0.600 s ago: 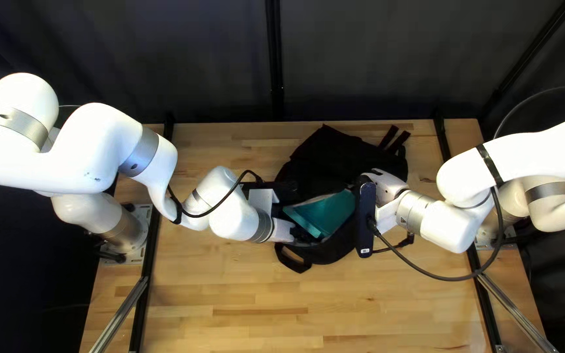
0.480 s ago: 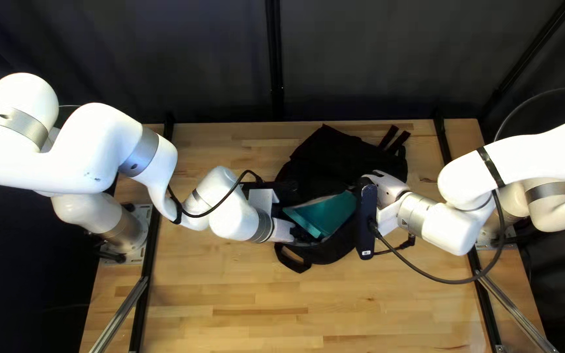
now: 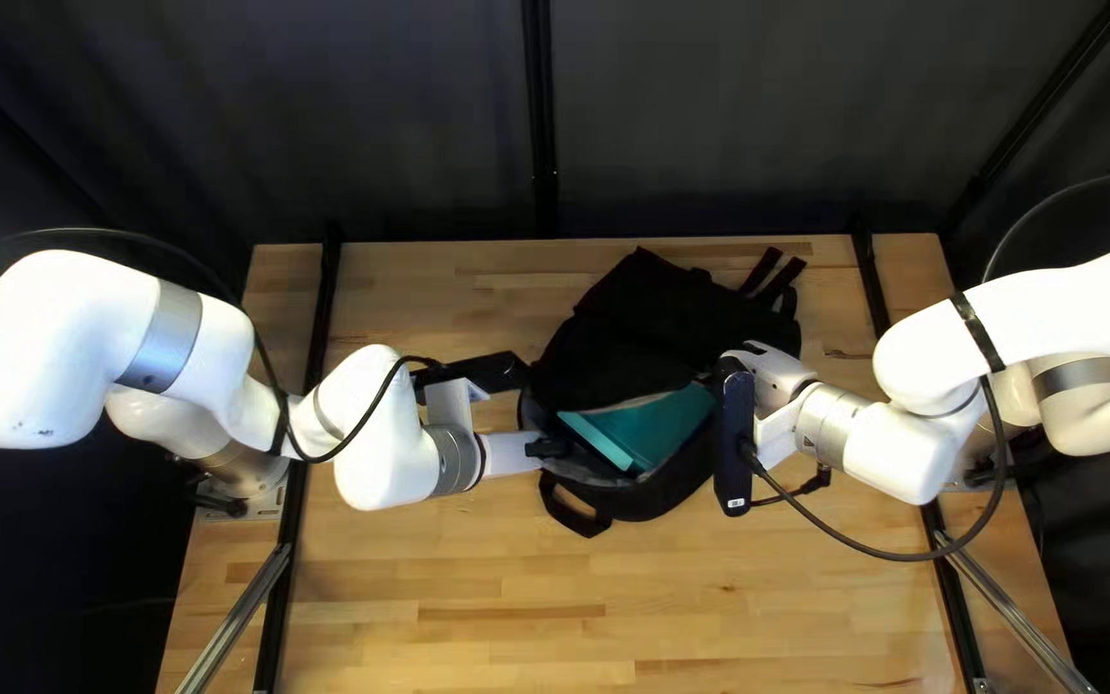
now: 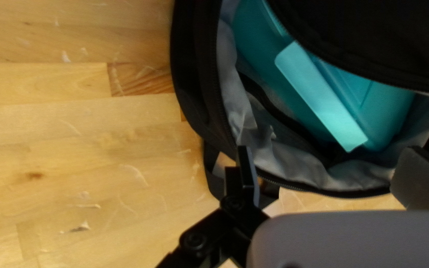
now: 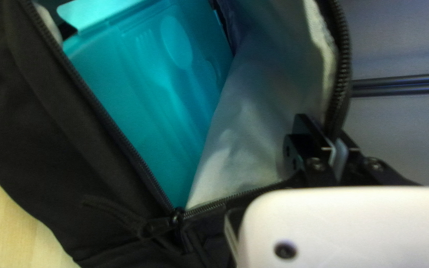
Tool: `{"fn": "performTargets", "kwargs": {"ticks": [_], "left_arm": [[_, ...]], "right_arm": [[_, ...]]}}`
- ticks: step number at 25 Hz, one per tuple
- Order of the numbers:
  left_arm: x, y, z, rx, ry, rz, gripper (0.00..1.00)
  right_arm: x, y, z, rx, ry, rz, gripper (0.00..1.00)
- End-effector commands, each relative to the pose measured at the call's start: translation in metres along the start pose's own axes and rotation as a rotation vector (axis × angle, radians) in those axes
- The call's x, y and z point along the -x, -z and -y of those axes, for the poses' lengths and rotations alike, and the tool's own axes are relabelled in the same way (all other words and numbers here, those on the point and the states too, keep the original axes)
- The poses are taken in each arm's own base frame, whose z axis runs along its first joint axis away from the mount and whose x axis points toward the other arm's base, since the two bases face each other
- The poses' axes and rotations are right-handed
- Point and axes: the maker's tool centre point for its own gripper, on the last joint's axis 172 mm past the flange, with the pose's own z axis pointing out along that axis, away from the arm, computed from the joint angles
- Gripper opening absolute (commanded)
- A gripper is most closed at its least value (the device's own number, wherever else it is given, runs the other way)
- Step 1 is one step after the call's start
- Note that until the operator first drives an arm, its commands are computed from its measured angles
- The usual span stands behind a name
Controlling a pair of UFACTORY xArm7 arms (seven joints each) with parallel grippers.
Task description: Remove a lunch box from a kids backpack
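Right gripper (image 5: 323, 131) pinches black fabric backpack (image 3: 639, 328) mid-frame, probably for access — left gripper (image 4: 329, 153) wide, empty, teal plastic lunch box (image 3: 660, 424) next?

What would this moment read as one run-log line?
left gripper: open, at backpack mouth | right gripper: shut on backpack's zippered edge | lunch box: inside backpack

From where I'm standing, it looks like a robotics lab: a white robot arm (image 3: 67, 341) based at nine o'clock on the wooden table (image 3: 478, 578), a second arm (image 3: 1056, 309) at three, metal rails (image 3: 239, 617) at eight and four, and a dark curtain (image 3: 735, 116) across twelve.
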Motion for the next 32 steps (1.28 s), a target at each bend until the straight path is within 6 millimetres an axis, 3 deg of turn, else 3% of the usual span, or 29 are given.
{"fn": "performTargets", "kwargs": {"ticks": [1, 7, 12, 32], "left_arm": [[0.0, 0.0, 0.0, 0.0, 0.0, 0.0, 1.0], [0.0, 0.0, 0.0, 0.0, 0.0, 0.0, 1.0], [0.002, -0.022, -0.004, 0.004, 0.095, -0.058, 1.0], [-0.003, -0.024, -0.009, 0.007, 0.123, -0.086, 1.0]], "right_arm": [[0.001, 0.002, -0.002, 0.002, 0.003, -0.005, 0.0], [0.001, -0.002, -0.005, 0.008, 0.003, -0.018, 0.0], [0.002, -0.002, -0.001, 0.009, -0.002, -0.02, 0.0], [0.0, 0.002, -0.006, 0.018, 0.013, -0.029, 0.0]]}}
